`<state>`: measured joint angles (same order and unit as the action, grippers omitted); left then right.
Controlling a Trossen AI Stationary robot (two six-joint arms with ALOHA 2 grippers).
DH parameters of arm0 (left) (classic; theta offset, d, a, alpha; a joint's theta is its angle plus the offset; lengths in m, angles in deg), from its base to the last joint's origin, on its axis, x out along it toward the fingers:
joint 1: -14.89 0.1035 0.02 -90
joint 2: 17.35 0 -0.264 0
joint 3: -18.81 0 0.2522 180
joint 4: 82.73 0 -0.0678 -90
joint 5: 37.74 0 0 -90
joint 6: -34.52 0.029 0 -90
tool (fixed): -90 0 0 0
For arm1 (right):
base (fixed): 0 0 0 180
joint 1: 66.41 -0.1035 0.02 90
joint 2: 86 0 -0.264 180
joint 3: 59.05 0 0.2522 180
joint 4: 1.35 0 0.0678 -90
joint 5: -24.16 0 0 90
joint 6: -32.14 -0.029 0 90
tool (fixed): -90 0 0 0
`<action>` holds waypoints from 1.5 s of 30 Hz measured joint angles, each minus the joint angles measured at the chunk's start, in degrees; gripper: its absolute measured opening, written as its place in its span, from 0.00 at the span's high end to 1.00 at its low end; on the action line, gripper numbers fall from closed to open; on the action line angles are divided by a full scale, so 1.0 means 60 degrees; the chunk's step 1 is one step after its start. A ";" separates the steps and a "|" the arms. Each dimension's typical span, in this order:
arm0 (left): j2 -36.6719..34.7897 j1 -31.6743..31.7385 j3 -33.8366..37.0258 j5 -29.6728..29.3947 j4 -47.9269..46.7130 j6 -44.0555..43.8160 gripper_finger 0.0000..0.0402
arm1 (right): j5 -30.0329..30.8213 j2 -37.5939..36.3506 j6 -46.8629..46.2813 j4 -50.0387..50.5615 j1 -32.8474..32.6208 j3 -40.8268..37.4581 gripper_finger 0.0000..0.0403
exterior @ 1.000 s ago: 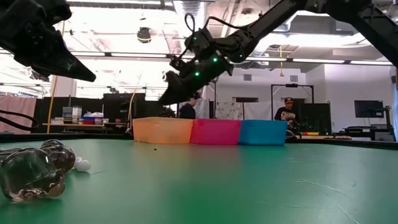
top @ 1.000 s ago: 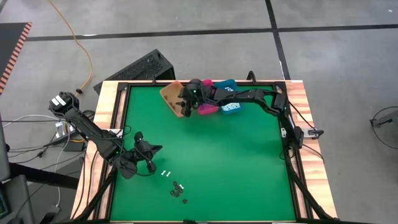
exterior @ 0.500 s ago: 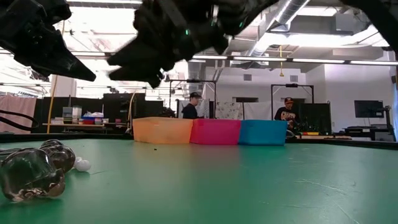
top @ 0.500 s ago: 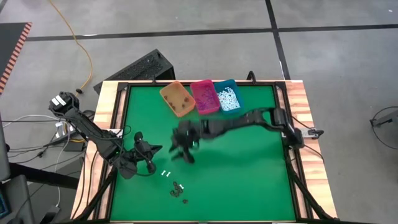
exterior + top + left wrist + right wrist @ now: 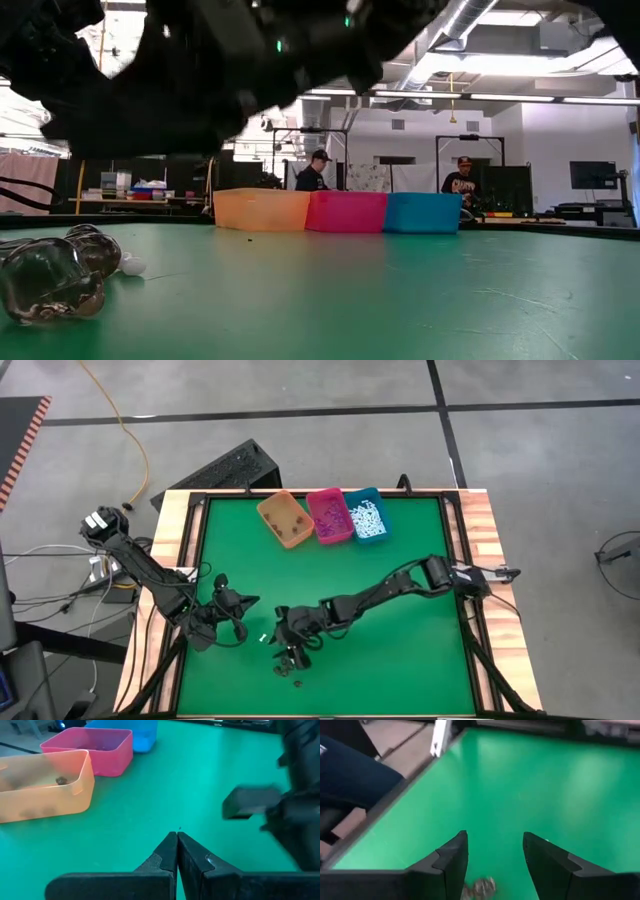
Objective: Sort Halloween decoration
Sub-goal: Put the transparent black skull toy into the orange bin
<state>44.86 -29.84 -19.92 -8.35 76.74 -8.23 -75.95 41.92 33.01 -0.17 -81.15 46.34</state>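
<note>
Several small pieces of Halloween decoration [image 5: 288, 668], dark bits with a white stick or two beside them, lay loose on the green tabletop [image 5: 400, 650] near its front edge, toward the front-left corner, while the three bins stood at the far edge. The right end effector [image 5: 290, 652] hovered just above this cluster with its fingers spread and nothing between them, and the left end effector [image 5: 238, 612] waited close by, toward the left edge, fully clenched on nothing. I judged these pieces to be very light, stiff and smooth plastic that could slide or flick away easily, so one piece should be pinched across its narrow middle, well between the fingertips.
</note>
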 joint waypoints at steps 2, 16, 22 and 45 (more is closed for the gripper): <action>0.0000 0.0000 0.0000 -0.0013 -0.0003 0.0001 1.00 | -0.0004 0.0238 -0.0169 -0.0019 0.0009 -0.0009 0.46; 0.0000 0.0004 0.0000 -0.0015 -0.0331 -0.0082 1.00 | -0.0091 0.0761 -0.0288 0.0062 -0.0037 -0.0004 0.46; 0.0000 0.0004 0.0000 -0.0013 -0.0328 -0.0094 1.00 | -0.0058 0.0761 -0.0168 0.0602 0.0084 -0.0004 0.46; 0.0000 0.0004 0.0000 -0.0024 -0.0543 -0.0255 1.00 | -0.0062 0.0736 0.0417 -0.0507 0.0306 0.0000 0.46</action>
<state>44.86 -29.82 -19.93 -8.49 73.49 -9.76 -76.32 46.33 35.51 -3.21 -79.31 46.34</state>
